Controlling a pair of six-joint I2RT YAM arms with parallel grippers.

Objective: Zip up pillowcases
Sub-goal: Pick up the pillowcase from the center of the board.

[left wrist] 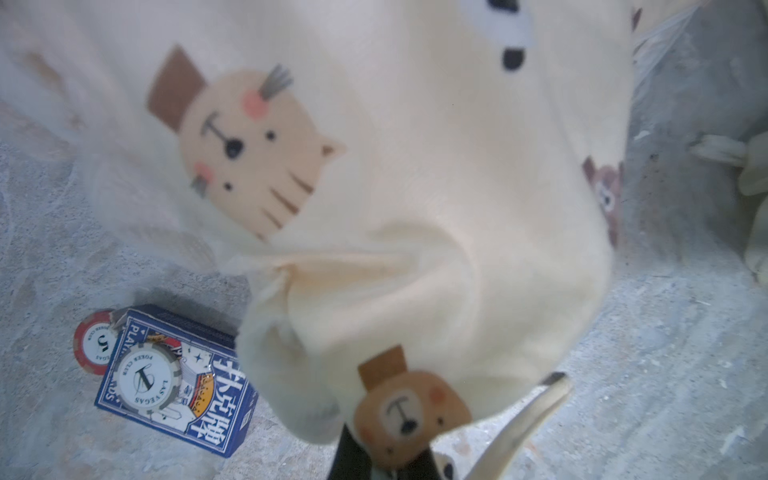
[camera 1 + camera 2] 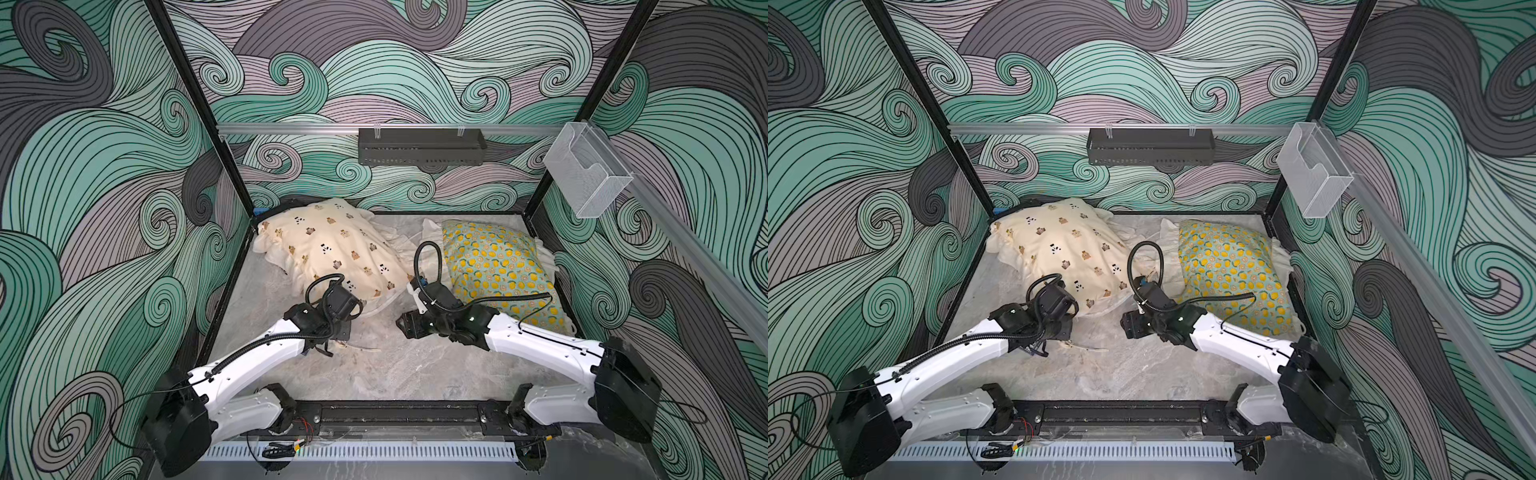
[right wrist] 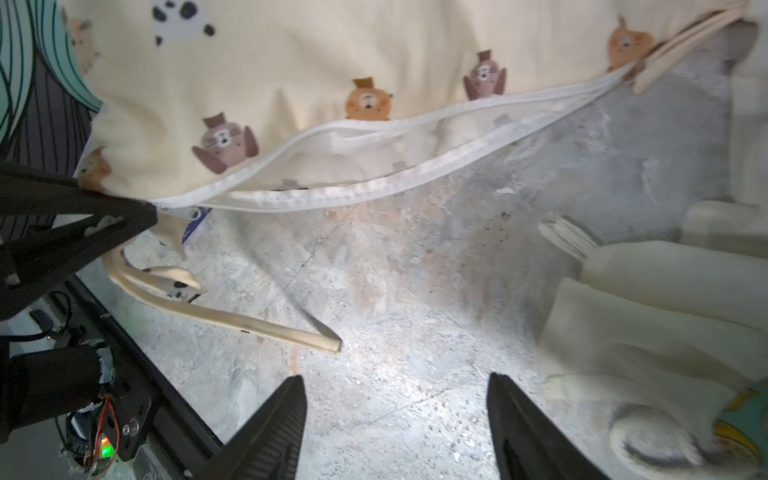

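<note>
— Grey marbled table (image 2: 395,374) out front. Nearest?
— Left gripper (image 3: 145,216), pinched tight on a corner of the bear pillowcase (image 2: 332,249), right at one end of its zipper (image 3: 324,200).
— Zipper done up?
— Gaping open. Right gripper (image 3: 395,399) near it, jaws wide apart, holding nothing.
— Farther back?
— Lemon pillowcase (image 2: 498,270), lying on the right side of the table. On the near side of the bear one, blue card box (image 1: 174,382) with a white chip (image 1: 149,380) on top.

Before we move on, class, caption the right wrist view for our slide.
Open right end effector faces the unzipped cream pillowcase, left end effector pinching its corner by the zipper.
</note>
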